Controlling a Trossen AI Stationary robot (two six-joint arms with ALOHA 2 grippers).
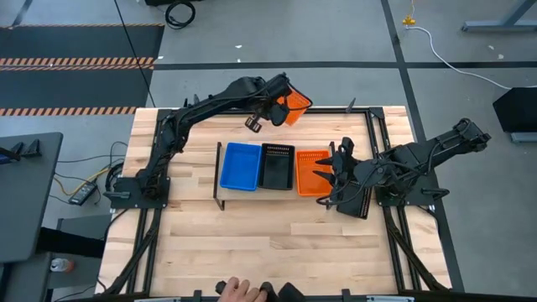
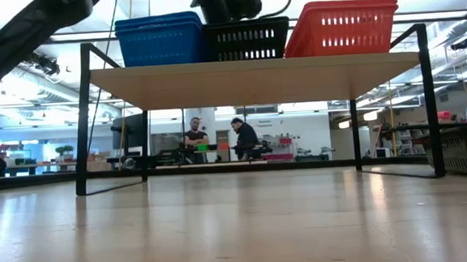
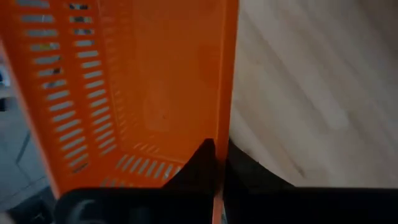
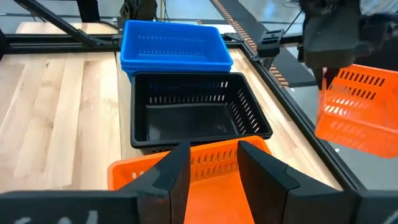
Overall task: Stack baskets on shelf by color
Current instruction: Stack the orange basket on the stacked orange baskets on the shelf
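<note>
The light-wood shelf [image 1: 252, 197] holds a blue basket [image 1: 241, 166], a black basket [image 1: 277, 166] and an orange basket [image 1: 310, 172] side by side. My left gripper [image 1: 278, 102] is shut on a second orange basket [image 1: 294, 106], raised over the table's far edge. It also shows in the right wrist view [image 4: 364, 112]. My right gripper [image 4: 214, 171] is open just above the right end of the shelf's orange basket [image 4: 211, 186]. I cannot tell whether it touches that basket. My left gripper pinches one side wall of the orange basket at its rim [image 3: 225, 134], with one finger [image 3: 202, 163] inside the basket and the other outside. The basket is lifted clear of the table and hangs tilted below the gripper.
Another black basket [image 1: 357, 204] lies on the table right of the shelf, under my right arm. It shows in the low view too [image 2: 466, 149]. A person's hand [image 1: 239, 289] rests at the table's near edge. People sit far behind the table.
</note>
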